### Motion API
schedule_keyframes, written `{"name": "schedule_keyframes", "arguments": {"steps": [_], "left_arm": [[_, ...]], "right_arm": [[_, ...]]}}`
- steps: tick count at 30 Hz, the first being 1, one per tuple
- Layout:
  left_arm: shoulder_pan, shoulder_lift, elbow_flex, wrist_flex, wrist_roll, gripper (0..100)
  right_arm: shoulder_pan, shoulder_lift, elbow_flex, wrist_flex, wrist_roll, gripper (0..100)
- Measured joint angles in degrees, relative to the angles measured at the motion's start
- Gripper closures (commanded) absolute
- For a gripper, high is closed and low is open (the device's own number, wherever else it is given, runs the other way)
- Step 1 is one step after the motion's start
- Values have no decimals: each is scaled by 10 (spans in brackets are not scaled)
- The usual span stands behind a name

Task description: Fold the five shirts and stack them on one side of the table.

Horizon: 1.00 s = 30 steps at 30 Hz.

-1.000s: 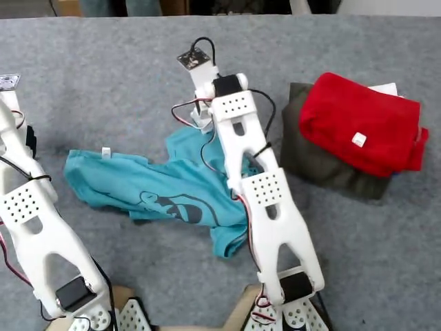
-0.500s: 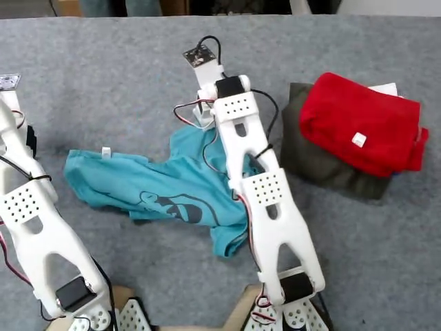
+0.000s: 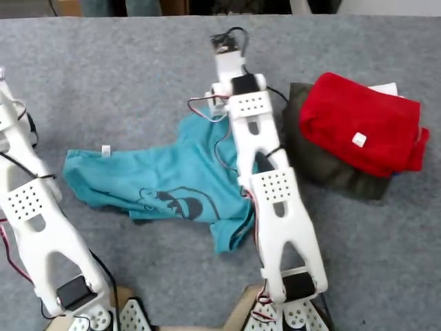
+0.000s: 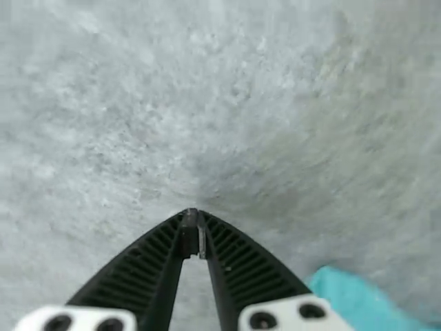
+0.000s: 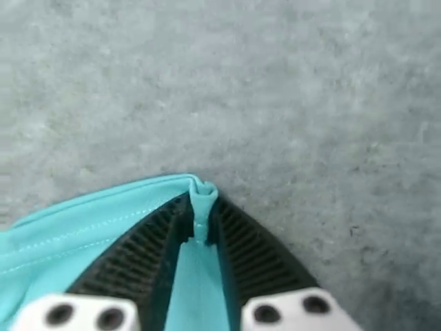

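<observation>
Farther out than before, my right fingers (image 5: 138, 255) clamp the teal shirt (image 3: 165, 183) by its hem to spread it flat; my left fingers (image 4: 138, 262) sit together, empty.

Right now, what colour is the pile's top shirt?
Red; the top shirt shows best in high view.

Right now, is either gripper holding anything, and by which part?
The right gripper is shut on the teal shirt, pinching a small fold at its stitched edge. The left gripper is shut on nothing, above the bare grey table.
</observation>
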Motion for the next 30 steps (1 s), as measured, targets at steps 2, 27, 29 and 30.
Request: {"name": "schedule_keyframes", "arguments": {"steps": [2,27,29,30], "left_arm": [[11,-1,4,2,75,969],[105,-229,415,-54,11,863],[105,-207,415,-60,3,863],[105,-197,411,-60,0,863]], "right_arm": [[0,3,-1,-3,1,985],[0,6,-1,-11,1,985],[0,6,-1,-11,1,985],[0,6,-1,-11,1,985]]}}
